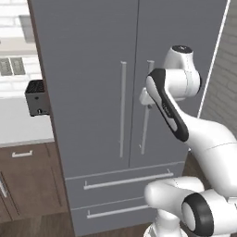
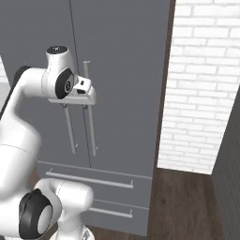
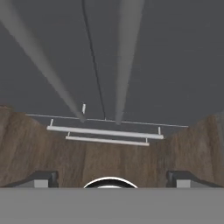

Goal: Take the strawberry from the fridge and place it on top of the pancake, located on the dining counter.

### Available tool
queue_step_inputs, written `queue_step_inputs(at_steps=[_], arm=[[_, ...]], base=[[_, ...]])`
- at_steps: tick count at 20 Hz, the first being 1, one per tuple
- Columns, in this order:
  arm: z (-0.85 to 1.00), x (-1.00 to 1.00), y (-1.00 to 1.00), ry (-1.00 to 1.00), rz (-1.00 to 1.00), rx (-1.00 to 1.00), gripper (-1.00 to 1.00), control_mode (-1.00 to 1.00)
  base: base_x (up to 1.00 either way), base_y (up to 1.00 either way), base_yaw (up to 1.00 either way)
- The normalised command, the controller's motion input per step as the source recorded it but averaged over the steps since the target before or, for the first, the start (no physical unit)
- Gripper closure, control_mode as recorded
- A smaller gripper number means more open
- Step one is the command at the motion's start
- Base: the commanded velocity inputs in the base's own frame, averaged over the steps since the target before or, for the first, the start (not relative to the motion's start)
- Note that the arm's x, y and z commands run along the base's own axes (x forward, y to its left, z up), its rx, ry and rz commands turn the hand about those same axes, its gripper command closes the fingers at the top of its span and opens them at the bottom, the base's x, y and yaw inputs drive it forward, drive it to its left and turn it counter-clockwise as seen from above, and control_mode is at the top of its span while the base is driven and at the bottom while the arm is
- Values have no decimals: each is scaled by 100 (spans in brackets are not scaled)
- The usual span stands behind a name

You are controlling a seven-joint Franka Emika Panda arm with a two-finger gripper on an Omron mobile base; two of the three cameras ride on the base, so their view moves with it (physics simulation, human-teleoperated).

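The grey two-door fridge (image 1: 92, 69) (image 2: 122, 70) (image 3: 166, 65) stands shut in front of me. Its two slim silver handles (image 1: 122, 109) (image 2: 90, 122) run down either side of the door seam. My gripper (image 1: 144, 98) (image 2: 79, 96) (image 3: 113, 178) hovers close in front of the right door's handle (image 1: 146, 120), pointing down along the doors. In the hand view its fingertips (image 3: 43, 178) stand wide apart, open, with nothing between them. The strawberry is hidden, and the pancake and the dining counter are out of view.
Two lower drawers with horizontal bars (image 1: 127, 180) (image 3: 105, 131) sit under the doors. A black toaster (image 1: 37, 98) rests on a pale counter (image 1: 18, 125) over dark-wood cabinets (image 1: 28, 180) to the left. A white brick wall (image 2: 201, 84) and wooden floor (image 2: 187, 201) lie to the right.
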Motion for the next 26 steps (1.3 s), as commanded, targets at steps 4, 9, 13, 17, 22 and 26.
queue_step_inputs(at_steps=[4,9,13,17,22,26], arm=[[0,0,0,0,0,0,-100,100],[0,0,0,0,0,0,-100,100],[0,0,0,0,0,0,-100,100],[0,0,0,0,0,0,-100,100],[0,0,0,0,0,0,-100,100],[0,0,0,0,0,0,-100,100]], base=[[-22,42,0],[-1,1,0],[0,2,0],[0,0,0],[-3,6,0],[-20,5,0]])
